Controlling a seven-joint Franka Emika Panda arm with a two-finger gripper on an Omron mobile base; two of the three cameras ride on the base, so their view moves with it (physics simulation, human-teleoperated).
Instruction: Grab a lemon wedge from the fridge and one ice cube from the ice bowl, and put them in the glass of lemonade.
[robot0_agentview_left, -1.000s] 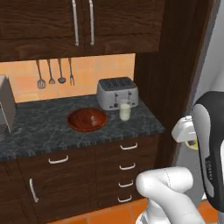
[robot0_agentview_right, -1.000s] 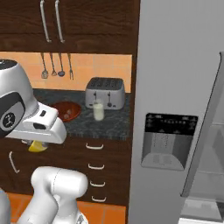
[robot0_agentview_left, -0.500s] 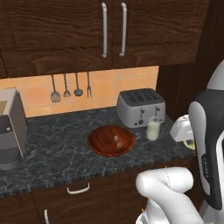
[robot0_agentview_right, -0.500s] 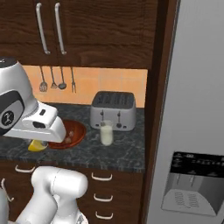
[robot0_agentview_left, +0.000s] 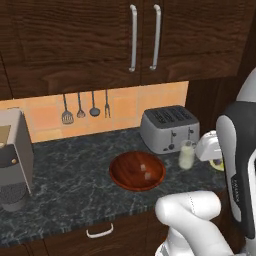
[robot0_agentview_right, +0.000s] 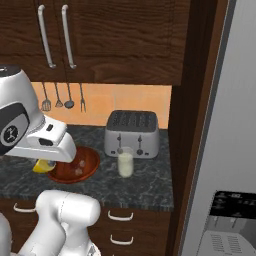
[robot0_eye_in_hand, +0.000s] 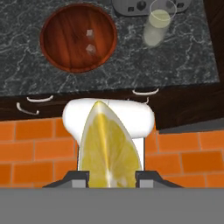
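My gripper is shut on the lemon wedge, which stands bright yellow between the two fingertips. Above it the hand view shows the counter front, with the reddish-brown ice bowl holding two ice cubes. The glass of lemonade stands to the bowl's right, in front of the toaster. From the left base view the bowl and the glass sit mid-counter, and the wedge peeks out by my forearm. On the right stands the grey fridge.
A silver toaster stands behind the glass. A coffee machine sits at the counter's left end. Utensils hang on the tiled wall under dark cabinets. Drawers with handles lie below the counter edge.
Both base views have shifted as the base drove nearer to the counter; bowl, glass and toaster now look larger and closer. The lemon wedge stays in the gripper.
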